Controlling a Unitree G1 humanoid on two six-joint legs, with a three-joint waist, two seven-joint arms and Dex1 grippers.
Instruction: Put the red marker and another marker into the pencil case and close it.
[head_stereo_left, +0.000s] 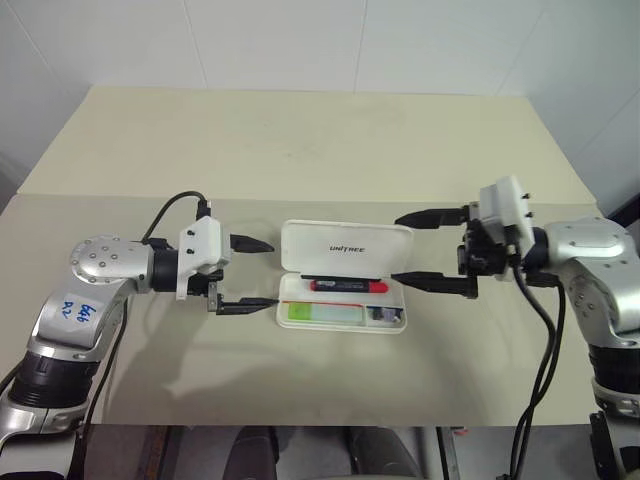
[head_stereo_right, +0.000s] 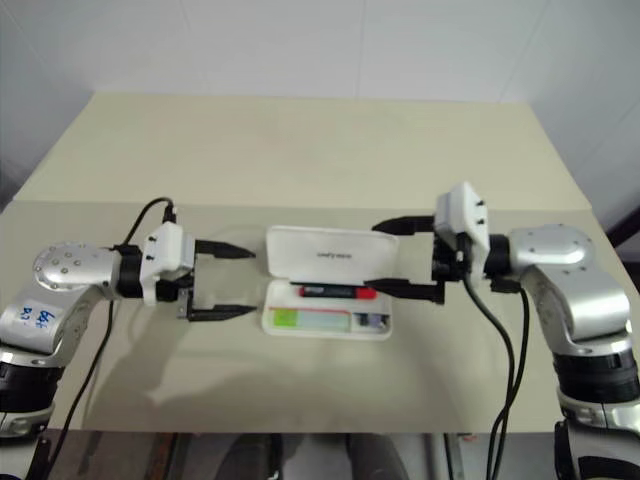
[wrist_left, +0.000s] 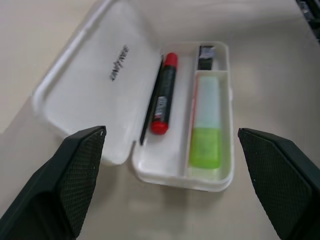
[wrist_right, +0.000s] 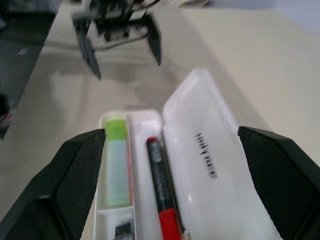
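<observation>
Pencil case (head_stereo_left: 343, 290) lay open at table (head_stereo_left: 300, 150) centre, lid (head_stereo_left: 346, 247) tipped back at 12 o'clock of the tray. Red marker (head_stereo_left: 347, 286) sat in the tray along the hinge side; green highlighter (head_stereo_left: 325, 314) in the front compartment, at 6 o'clock of it. Both in; closing left to do.

Left gripper (head_stereo_left: 250, 274) at the case's 9 o'clock, right gripper (head_stereo_left: 433, 249) at its 3 o'clock, both spread wide, holding nothing.

To close well, judged: catch the lid's far edge, swing it forward over the hinge, press down evenly, steady the tray with the other gripper.

Hard to read: small dark object (wrist_left: 205, 56) in the end compartment; latch not discernible.
</observation>
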